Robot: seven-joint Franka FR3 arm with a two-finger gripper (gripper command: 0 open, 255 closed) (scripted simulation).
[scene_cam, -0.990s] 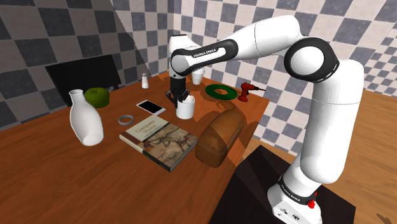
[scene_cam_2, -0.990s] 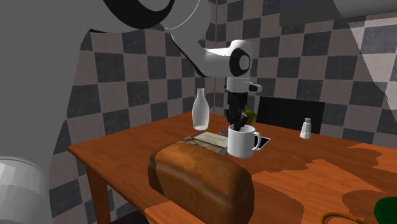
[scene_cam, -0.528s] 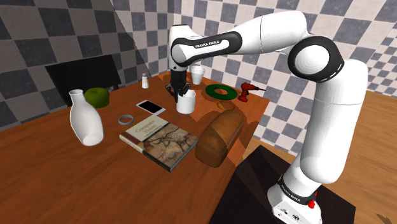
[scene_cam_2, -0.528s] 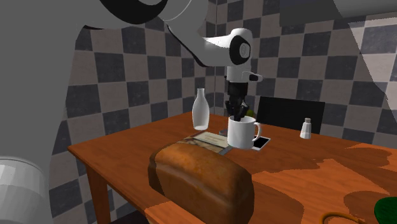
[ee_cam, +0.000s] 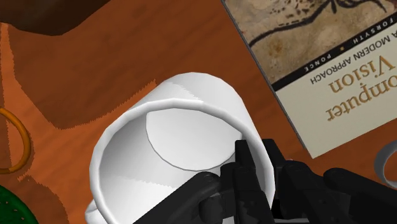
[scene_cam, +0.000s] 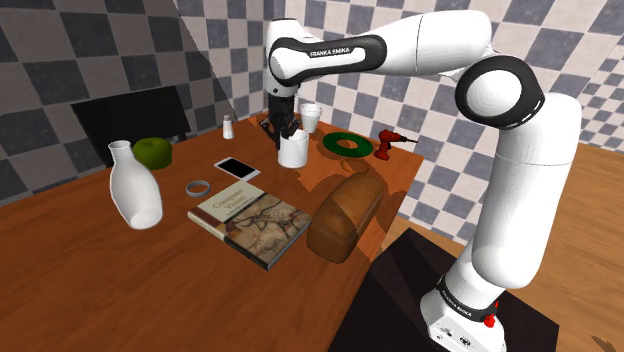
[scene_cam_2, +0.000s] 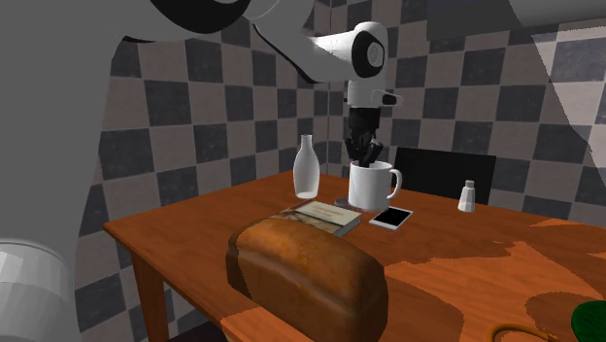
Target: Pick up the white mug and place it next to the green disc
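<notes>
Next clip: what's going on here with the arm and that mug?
The arm's gripper is shut on the rim of the white mug, with the mug's wall clasped between its fingers, as the wrist view shows. The mug hangs upright and looks raised just off the wooden table, near the book. The green disc lies on the table close by, so the mug has not yet been set down beside it.

One mug, one book, one loaf
</notes>
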